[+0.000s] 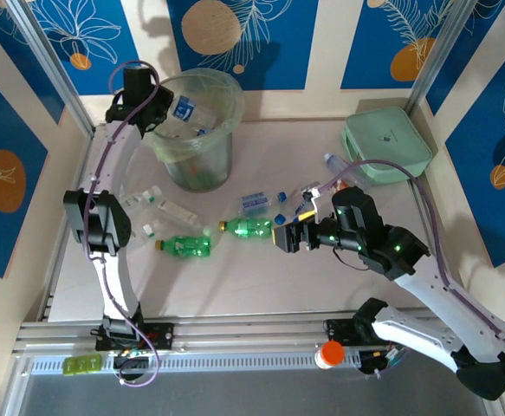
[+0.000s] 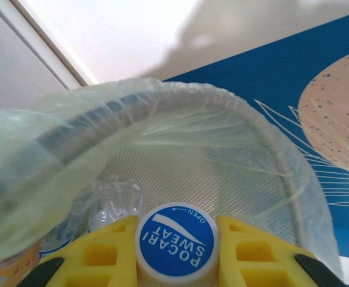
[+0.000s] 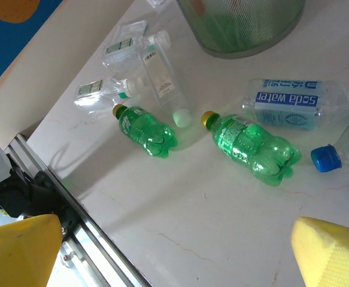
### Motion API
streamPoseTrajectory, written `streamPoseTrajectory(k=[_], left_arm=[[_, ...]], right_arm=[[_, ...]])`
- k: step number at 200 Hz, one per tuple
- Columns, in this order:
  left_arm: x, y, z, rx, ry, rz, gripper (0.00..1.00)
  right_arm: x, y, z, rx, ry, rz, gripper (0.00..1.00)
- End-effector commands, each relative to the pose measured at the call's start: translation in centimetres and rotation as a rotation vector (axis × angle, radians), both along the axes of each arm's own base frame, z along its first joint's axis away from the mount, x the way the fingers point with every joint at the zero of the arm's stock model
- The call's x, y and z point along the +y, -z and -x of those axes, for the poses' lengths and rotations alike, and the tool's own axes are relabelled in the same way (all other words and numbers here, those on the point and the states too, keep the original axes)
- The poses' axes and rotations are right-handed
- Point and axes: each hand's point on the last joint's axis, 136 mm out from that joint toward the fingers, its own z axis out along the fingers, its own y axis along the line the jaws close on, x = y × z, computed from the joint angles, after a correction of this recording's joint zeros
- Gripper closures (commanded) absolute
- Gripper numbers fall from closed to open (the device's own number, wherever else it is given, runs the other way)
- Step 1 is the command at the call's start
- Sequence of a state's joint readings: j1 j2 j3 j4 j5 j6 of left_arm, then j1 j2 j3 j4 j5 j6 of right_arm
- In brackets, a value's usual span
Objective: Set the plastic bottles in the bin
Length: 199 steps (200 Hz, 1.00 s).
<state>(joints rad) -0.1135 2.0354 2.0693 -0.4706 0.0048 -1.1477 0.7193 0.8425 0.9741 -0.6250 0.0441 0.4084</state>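
Observation:
The bin (image 1: 202, 139), a pale-green translucent bucket with a liner, stands at the back left with several bottles inside. My left gripper (image 1: 158, 113) hangs over its rim (image 2: 162, 101), shut on a clear bottle with a blue-and-white cap (image 2: 177, 242) between the yellow fingers (image 2: 105, 254). A crumpled clear bottle (image 2: 114, 203) lies below inside. My right gripper (image 1: 283, 235) stands open well above the table, with a green bottle (image 1: 248, 228) some way from its fingertips. A second green bottle (image 3: 147, 128) lies further left. Behind the first green bottle (image 3: 255, 149) lies a clear blue-labelled bottle (image 3: 294, 103).
Clear bottles lie behind and left of the green bottles. A mint-green case (image 1: 386, 143) sits at the back right, with more clear bottles (image 1: 334, 165) near it. The metal rail (image 1: 235, 334) runs along the front edge, and an orange-capped object (image 1: 328, 354) sits there.

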Motion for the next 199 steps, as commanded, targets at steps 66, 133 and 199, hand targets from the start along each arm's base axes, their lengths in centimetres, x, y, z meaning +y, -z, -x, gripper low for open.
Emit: streamPoseTrajectory(k=[66, 133, 199], left_arm=[[-0.1, -1.6, -1.8, -0.091, 0.025, -0.052, 0.43], [-0.9, -4.7, -1.3, -0.165, 0.082, -0.059, 0.35], [-1.9, -12.1, 4.2, -0.268, 0.151, -0.094, 0.36]], right_arm=[[1.2, 1.3, -0.2, 0.045, -0.033, -0.005, 0.02], [1.3, 0.4, -0.2, 0.035, -0.041, -0.012, 0.02], [0.5, -1.9, 0.2, -0.015, -0.027, -0.023, 0.02]])
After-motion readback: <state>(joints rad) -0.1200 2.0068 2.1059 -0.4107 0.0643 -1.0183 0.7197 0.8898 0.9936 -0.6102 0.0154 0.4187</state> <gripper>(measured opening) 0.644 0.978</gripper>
